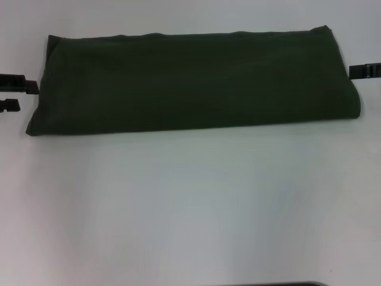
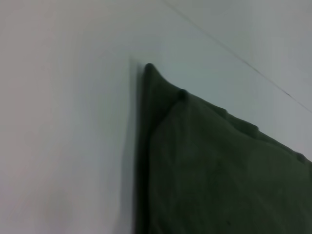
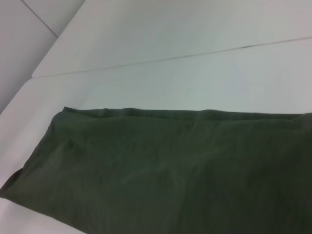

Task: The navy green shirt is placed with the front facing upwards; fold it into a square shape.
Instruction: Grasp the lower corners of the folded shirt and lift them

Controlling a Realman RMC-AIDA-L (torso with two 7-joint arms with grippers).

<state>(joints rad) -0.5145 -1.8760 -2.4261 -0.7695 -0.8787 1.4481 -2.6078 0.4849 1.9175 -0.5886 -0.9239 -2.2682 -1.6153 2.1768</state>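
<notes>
Already the navy green shirt (image 1: 190, 80) lies as a long, narrow band across the far part of the white counter (image 1: 190, 208), its long axis running from nine o'clock to three o'clock, no lettering showing. At nine o'clock the left gripper (image 1: 15, 94) sits just beside the shirt's left end, its two black fingers parted with a gap between them, holding nothing. At three o'clock the right gripper (image 1: 364, 71) sits just beside the right end; only one dark bar shows, so its spread cannot be told. Each arm is nearest its own end, so the remaining fold probably brings one short end toward the other along that axis.
</notes>
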